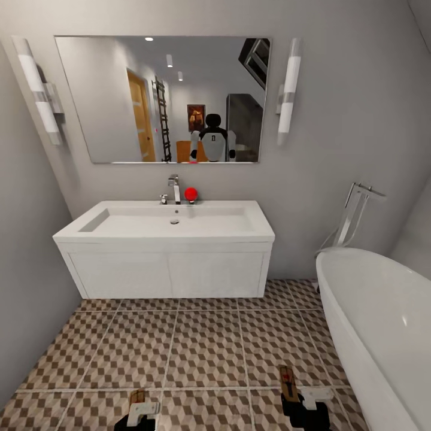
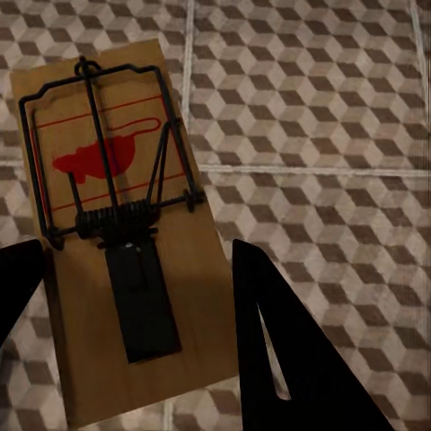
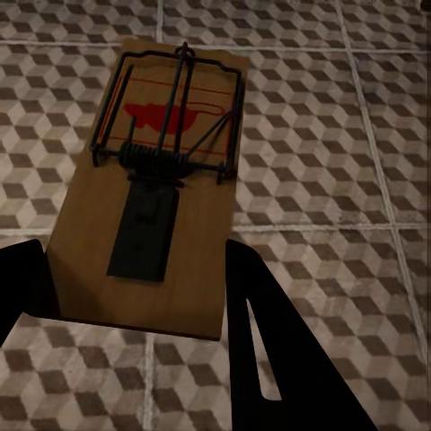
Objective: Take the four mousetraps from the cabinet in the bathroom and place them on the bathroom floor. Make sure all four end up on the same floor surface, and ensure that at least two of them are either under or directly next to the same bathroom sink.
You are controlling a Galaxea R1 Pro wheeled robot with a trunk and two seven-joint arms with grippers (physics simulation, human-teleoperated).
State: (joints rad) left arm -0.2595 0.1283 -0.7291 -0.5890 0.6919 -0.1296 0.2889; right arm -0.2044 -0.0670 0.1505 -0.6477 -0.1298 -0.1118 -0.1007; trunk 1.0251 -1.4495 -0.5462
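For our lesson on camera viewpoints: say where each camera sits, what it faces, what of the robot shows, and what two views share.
Head view: high, facing the sink; both tools low, mirror reflects the robot.
Left wrist view: down along the left tool at its mousetrap.
Right wrist view: down along the right tool at its mousetrap.
Shared: the cube-patterned bathroom floor.

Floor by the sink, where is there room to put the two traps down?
The tiled floor is bare between the white sink cabinet and both grippers. The bathtub crowds the right side, beside the right gripper's mousetrap.
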